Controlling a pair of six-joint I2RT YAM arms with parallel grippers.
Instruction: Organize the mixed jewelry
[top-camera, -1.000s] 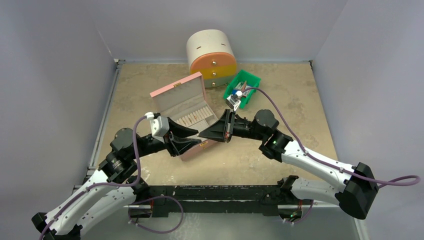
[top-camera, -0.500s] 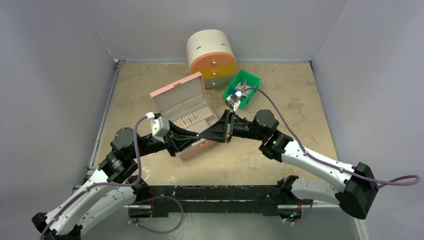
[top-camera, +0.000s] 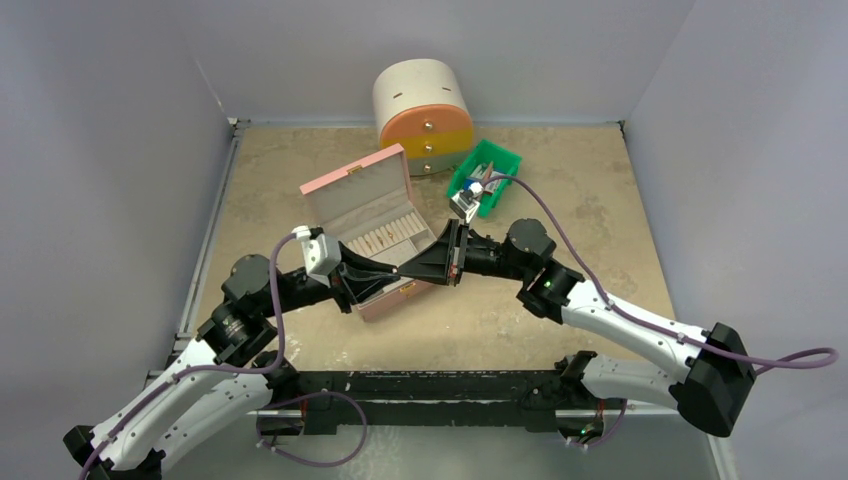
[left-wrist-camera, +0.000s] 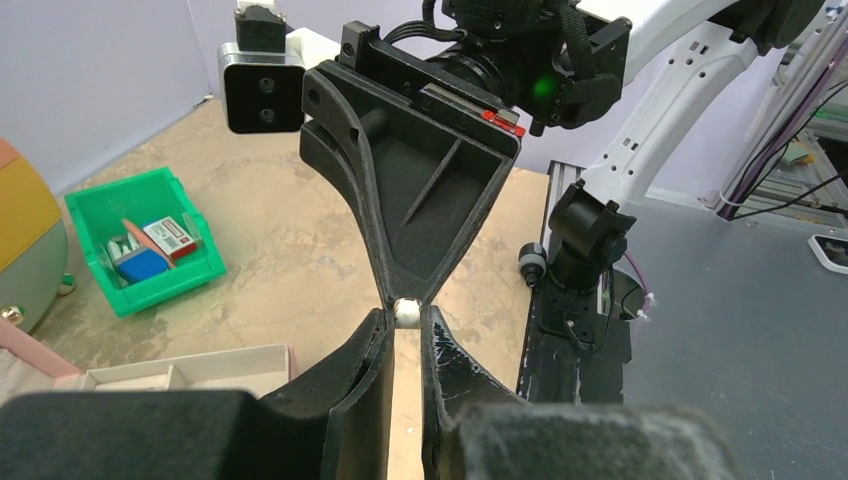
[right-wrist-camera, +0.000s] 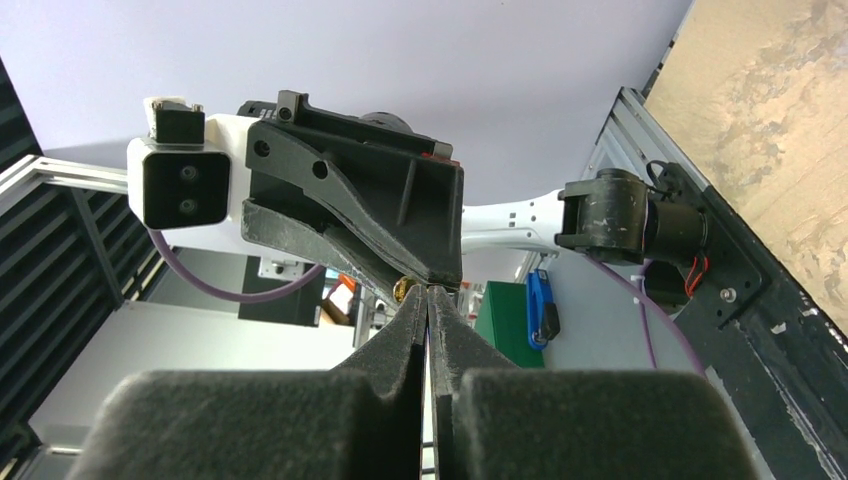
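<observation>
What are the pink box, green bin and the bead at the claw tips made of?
Pink box: matte, likely faux leather; pale fabric-like lining. Green bin: moulded plastic, uniform colour, slight gloss. Bead: pearly white, smooth sheen; real or imitation pearl, can't tell.

1 tiny pearl-white stud (left-wrist-camera: 407, 312), pinched at fingertips of left hand (left-wrist-camera: 406, 324)

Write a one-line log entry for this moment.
left end effector: shut on white stud | right end effector: shut, tip at the stud | pink box: open
</observation>
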